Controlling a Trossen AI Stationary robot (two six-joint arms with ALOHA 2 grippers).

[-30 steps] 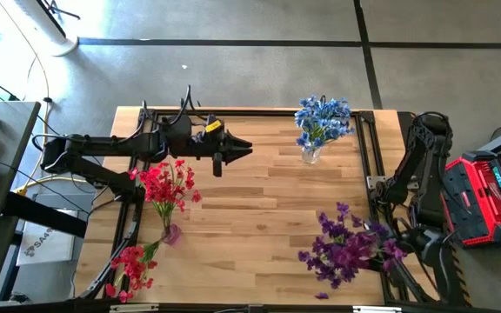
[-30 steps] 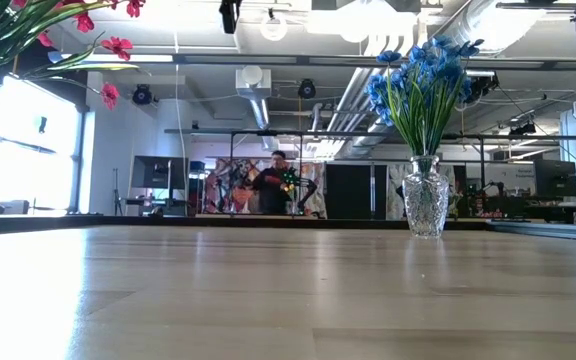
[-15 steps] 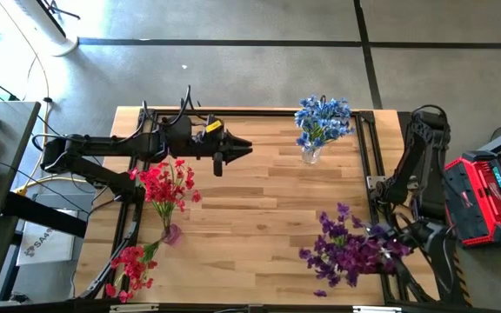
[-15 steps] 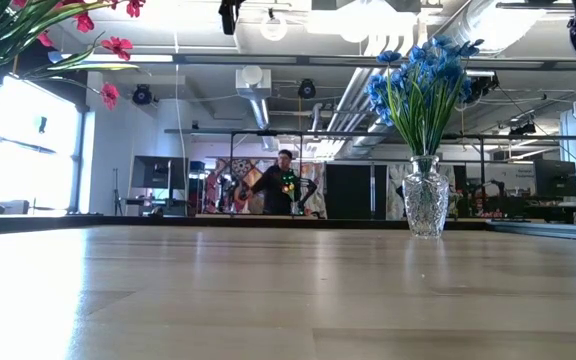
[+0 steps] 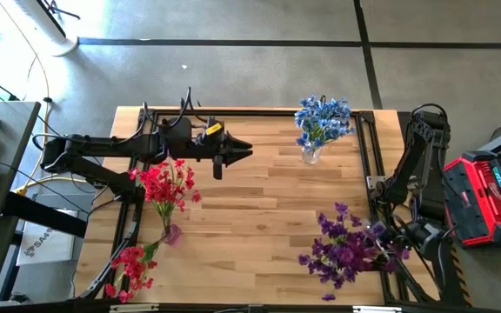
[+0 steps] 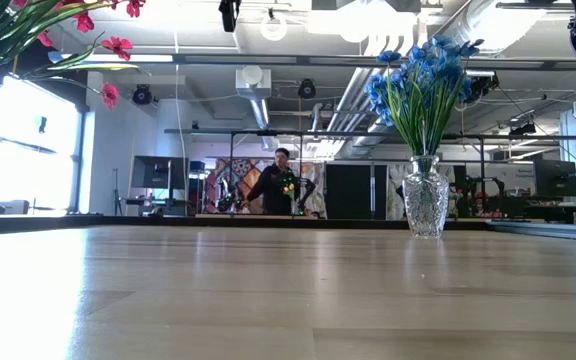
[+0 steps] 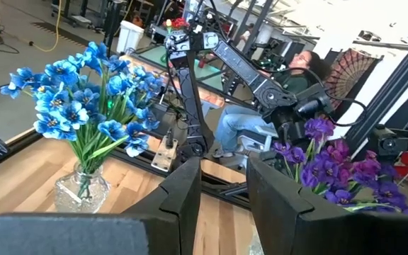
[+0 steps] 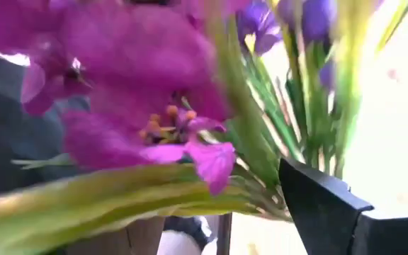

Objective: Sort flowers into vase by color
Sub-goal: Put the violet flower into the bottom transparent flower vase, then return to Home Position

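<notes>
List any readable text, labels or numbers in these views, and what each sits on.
"SA4...": partial dark lettering on the whitish panel beside the table's left edge in the high view; the rest is cut off.
Display on the red and black case right of the table: lit marks, too small to read.
Yellow tag on the left arm: no legible print.
Vases, flowers, low view and wrist views: no readable text.

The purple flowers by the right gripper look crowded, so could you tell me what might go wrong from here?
The right gripper sits right in the purple flowers, whose stems crowd one finger: it may snag a neighbouring stem. A loose red spray lies near the table edge and may slip off.
</notes>
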